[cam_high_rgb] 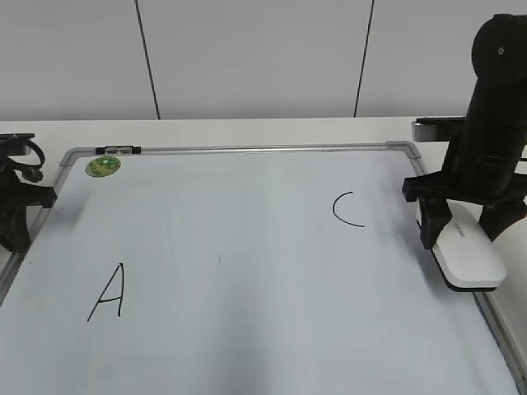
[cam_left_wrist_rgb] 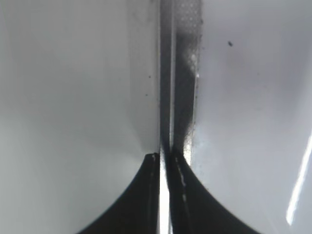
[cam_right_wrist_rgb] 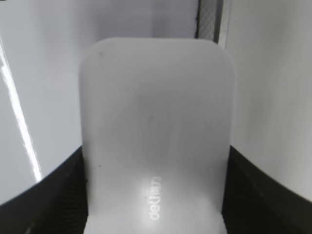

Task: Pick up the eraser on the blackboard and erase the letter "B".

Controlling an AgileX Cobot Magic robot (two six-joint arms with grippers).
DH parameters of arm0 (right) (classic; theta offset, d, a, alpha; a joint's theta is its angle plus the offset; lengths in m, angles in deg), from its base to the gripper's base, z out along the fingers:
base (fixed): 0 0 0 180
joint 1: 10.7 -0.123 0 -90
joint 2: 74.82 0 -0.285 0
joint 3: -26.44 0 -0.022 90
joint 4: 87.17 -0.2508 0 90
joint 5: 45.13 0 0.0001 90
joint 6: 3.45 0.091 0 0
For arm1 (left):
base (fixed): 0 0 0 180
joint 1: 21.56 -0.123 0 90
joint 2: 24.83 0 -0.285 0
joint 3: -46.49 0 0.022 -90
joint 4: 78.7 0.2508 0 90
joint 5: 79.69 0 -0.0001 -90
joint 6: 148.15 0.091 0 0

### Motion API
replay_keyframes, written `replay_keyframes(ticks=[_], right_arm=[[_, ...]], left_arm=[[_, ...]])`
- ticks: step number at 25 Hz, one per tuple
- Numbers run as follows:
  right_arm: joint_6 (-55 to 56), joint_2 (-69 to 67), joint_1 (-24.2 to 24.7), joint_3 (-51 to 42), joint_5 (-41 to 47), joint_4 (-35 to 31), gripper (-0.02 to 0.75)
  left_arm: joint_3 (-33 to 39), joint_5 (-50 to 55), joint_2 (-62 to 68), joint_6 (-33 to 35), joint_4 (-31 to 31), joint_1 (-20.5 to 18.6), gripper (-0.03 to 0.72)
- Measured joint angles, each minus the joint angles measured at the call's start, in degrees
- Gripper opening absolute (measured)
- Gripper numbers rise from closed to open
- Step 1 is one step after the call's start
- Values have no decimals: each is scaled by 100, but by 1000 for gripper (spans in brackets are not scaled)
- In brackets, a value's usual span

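Observation:
The white eraser (cam_high_rgb: 469, 255) lies at the right edge of the blackboard (cam_high_rgb: 247, 247), partly on its frame. My right gripper (cam_high_rgb: 463, 234) straddles it with a finger against each long side. In the right wrist view the eraser (cam_right_wrist_rgb: 156, 122) fills the space between the jaws (cam_right_wrist_rgb: 156, 152), grey lettering up. No letter "B" shows on the board; only a tiny faint mark (cam_high_rgb: 219, 258) is in the middle. My left gripper (cam_high_rgb: 16, 216) is shut and empty at the board's left edge, its tips (cam_left_wrist_rgb: 165, 157) over the metal frame (cam_left_wrist_rgb: 185, 97).
A black "A" (cam_high_rgb: 107, 292) is at the lower left of the board and a black "C" (cam_high_rgb: 346, 210) at the right, near the eraser. A round green sticker (cam_high_rgb: 103, 166) sits in the top left corner. The white table surrounds the board.

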Motion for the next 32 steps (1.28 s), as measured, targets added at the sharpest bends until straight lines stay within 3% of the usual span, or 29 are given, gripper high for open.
replay_keyframes(ticks=[13,25,32], right_arm=[[0,-109,8,0,-59,-26,513],[0,-185,8,0,-765,-26,512],[0,-616,8,419,-636,-26,512]], left_arm=[[-13,0,0,0,-10,0,17],[-13,0,0,0,-10,0,17],[-13,0,0,0,-21,0,17]])
